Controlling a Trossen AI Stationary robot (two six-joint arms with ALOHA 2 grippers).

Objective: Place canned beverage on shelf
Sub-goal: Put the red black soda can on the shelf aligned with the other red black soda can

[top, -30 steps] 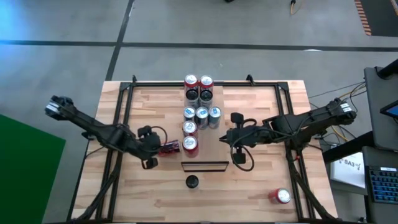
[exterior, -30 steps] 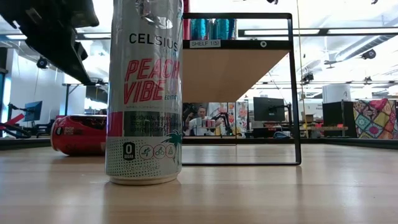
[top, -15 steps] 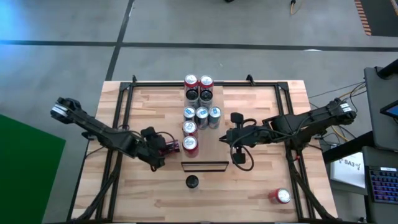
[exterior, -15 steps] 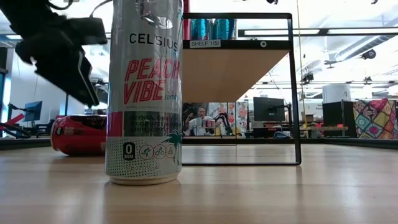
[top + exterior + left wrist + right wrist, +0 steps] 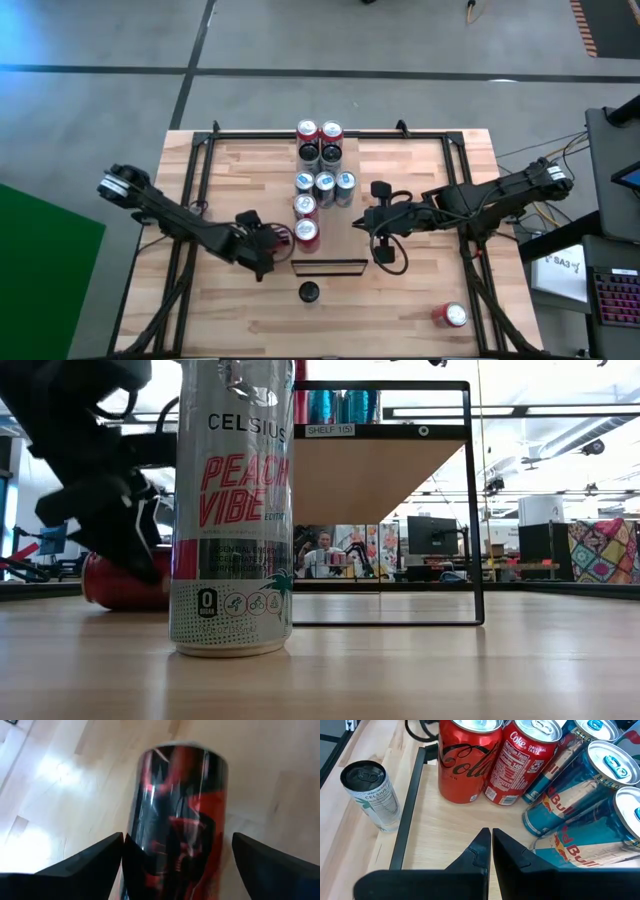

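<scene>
While the left gripper [image 5: 262, 240] sits lower left of centre in the high view, its fingers stand apart on either side of a red can [image 5: 175, 820] lying on its side on the tabletop [image 5: 420, 300]. In the left wrist view the can fills the gap btwn the two dark fingers w/ clear space each side, so nothing is clamped yet. In the low view the can shows red at mid left, partly hidden behind the gripper.

To do this step well, judging from here: keep the fingers square across the can's round body, centred along its length, not near the rim, since a lying can will roll if one finger touches first. Close evenly, then lift and turn it upright before heading to the shelf.

Centre of frame: the shelf [image 5: 325, 205] runs up the middle of the high view, already carrying several cans; the nearest red can [image 5: 306, 233] stands close to the gripper, so approach w/o nudging it. A tall Celsius can [image 5: 232, 510] stands on the tabletop below the shelf frame, and it dominates the low view.

Right of centre: the right gripper [image 5: 378, 232] waits beside the shelf, fingers pressed together, holding nothing. Lower right, another red can [image 5: 452, 315] stands alone near the table edge.
</scene>
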